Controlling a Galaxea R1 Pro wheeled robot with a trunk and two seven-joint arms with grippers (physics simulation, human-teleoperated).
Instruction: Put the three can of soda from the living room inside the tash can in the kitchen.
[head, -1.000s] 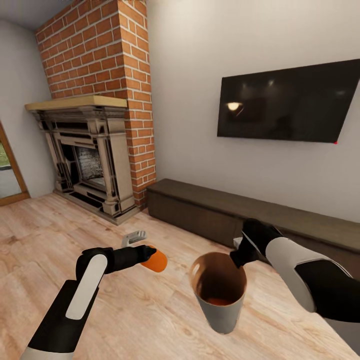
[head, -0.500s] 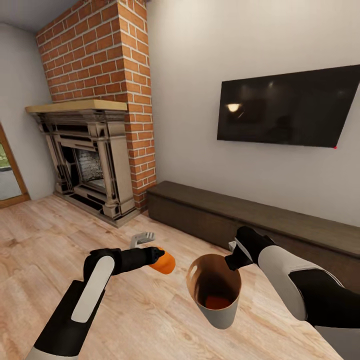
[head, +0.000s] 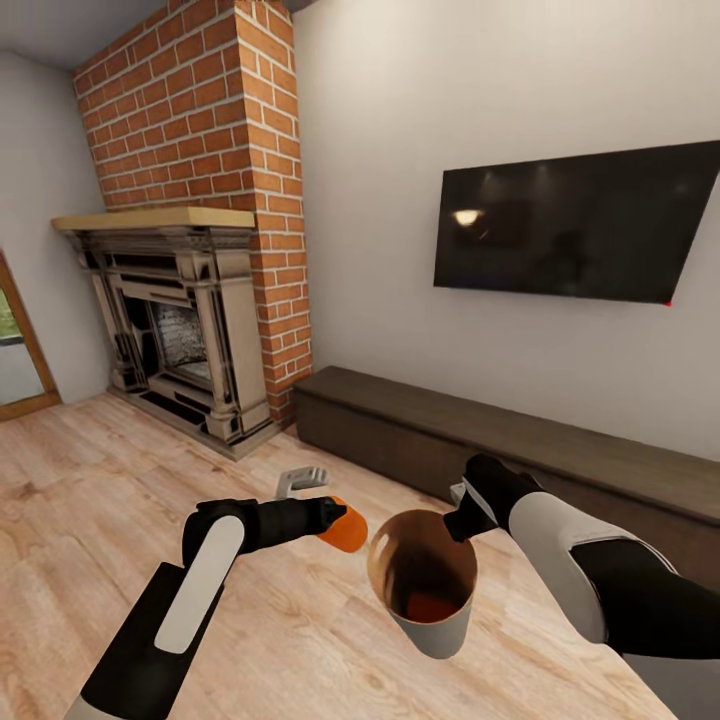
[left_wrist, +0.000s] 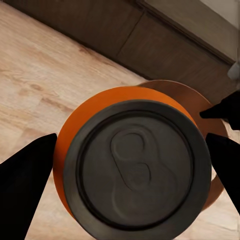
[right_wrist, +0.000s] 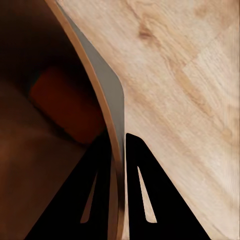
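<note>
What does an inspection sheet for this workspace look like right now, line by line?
Surface: light wood floor, bare where seen.
Job's things: orange can held beside the trash can, not yet over its mouth; another orange can lies inside.
Clutter: none seen.
Grippers: left gripper shut on the orange can; right gripper fingers pinch the trash can's rim.
Cables: nothing seen.
Surroundings: brick fireplace, wall TV, low dark bench.

An orange soda can (head: 347, 530) lies on its side in the air, just beside the rim of the trash can (head: 425, 580), which tilts, copper-brown inside, pale grey outside, with another orange can (head: 432, 605) at its bottom.
</note>
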